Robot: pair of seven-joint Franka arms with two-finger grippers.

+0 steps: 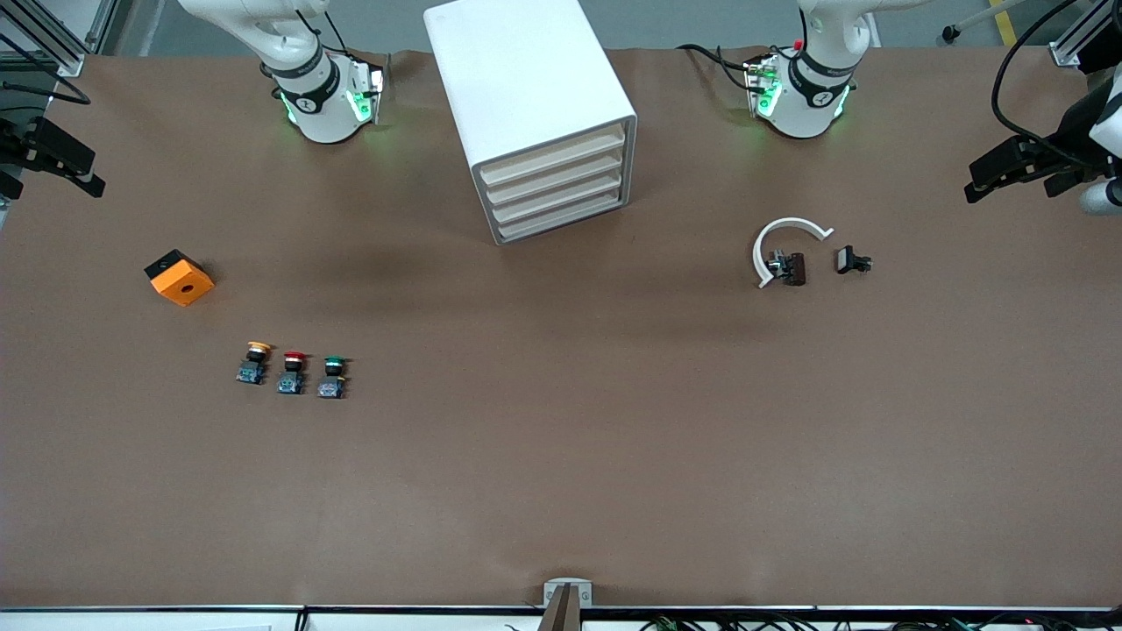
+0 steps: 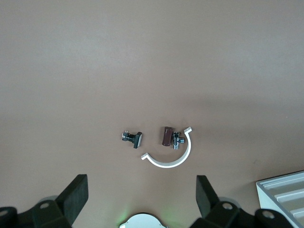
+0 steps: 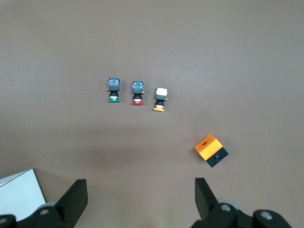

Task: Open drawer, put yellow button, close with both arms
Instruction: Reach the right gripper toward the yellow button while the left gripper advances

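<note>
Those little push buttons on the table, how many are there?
3, in a row toward the right arm's end: the yellow button, the red button in the middle, then the green button. None looks hidden.

The table point(image 1: 561, 456) is covered with a matt brown sheet that looks like paper or thin felt, smooth, with no shine. The cabinet point(image 1: 517, 70) looks like smooth white plastic, slightly glossy; its four drawer fronts point(image 1: 554, 182) are matt pale beige. The arms point(image 1: 316, 96) have a glossy white shell. The yellow button point(image 1: 254, 362), at 9 o'clock of the red button point(image 1: 292, 372), looks like plastic. The white curved clip point(image 2: 172, 156) seems plastic, with a small shiny metal part point(image 2: 177, 139) on it. The orange box point(image 3: 211, 149) is matt plastic.
</note>
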